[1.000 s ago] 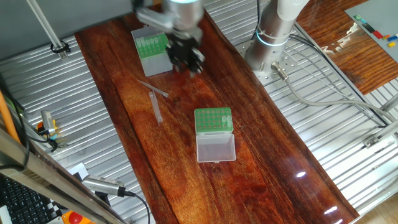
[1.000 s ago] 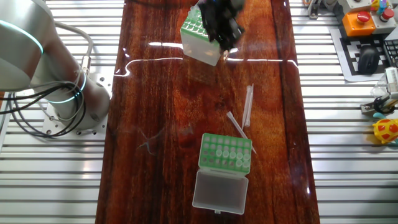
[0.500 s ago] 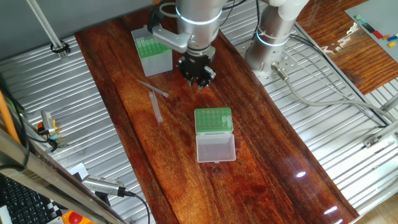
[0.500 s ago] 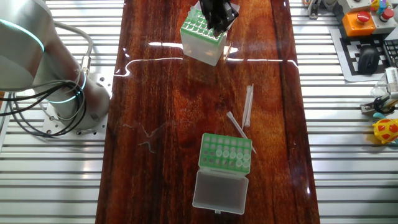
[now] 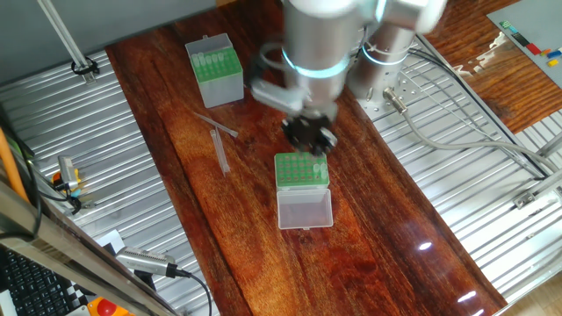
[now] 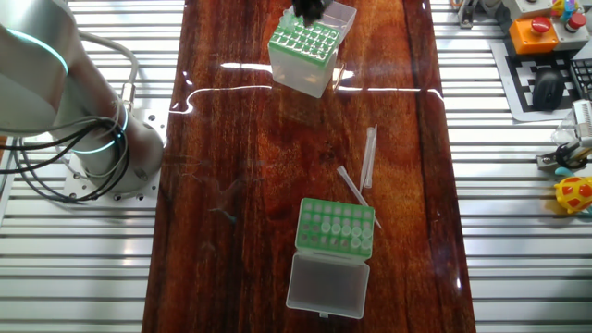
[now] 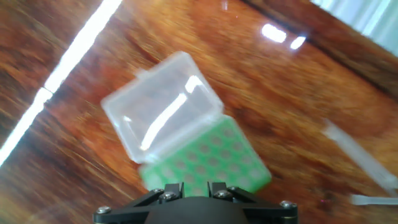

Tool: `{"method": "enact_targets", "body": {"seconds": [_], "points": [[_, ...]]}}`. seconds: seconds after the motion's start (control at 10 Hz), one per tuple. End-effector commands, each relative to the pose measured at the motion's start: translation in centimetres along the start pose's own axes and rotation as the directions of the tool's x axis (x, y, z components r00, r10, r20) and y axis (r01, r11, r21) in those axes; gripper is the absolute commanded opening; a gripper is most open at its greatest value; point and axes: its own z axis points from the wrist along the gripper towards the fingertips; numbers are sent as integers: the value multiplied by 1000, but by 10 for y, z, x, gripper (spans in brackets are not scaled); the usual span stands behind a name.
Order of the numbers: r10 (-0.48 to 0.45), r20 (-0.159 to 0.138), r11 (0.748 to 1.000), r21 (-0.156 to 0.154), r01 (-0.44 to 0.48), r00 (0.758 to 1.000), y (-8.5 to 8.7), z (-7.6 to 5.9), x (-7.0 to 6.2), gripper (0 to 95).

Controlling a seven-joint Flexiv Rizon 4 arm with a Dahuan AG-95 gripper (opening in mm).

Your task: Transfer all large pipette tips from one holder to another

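Gleaming red-brown wood table [image 5: 378,193] between ribbed metal decking [image 5: 79,149]; gripper [image 5: 309,133] above green rack [image 5: 301,169], jaws' state unclear.

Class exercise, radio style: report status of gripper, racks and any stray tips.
Gripper above near rack, lid open; jaw state unclear. Tall box at far end holds tips. Two loose tips lying on table beside rack.

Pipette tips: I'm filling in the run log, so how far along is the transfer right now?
Done: a few pale tips already stand in the far box. In hand: the gripper hovers over the near green rack, whose lid is open; blur hides whether it holds anything. Left: a row of rack tips waits, and two loose tips lie beside the rack.
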Motion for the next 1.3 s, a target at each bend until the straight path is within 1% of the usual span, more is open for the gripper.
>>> {"method": "enact_targets", "body": {"seconds": [0.1,0.3,0.6,0.7,0.9,1.0,1.1,1.2,1.3], "points": [[-37,6,999,-5,37,999,-5,-3,5,190],[-62,6,998,-11,62,998,-5,-3,5,190],[63,0,998,-4,-63,998,0,2,0,190],[143,-1,990,-2,-143,990,-1,10,0,190],[204,12,979,-1,-204,979,-1,19,0,190],[262,12,965,-3,-262,965,-2,19,1,190],[332,15,943,-13,-332,943,-3,19,1,190],[407,20,914,-23,-406,913,-3,19,1,190],[465,22,885,-21,-464,885,-3,19,1,190]]}}
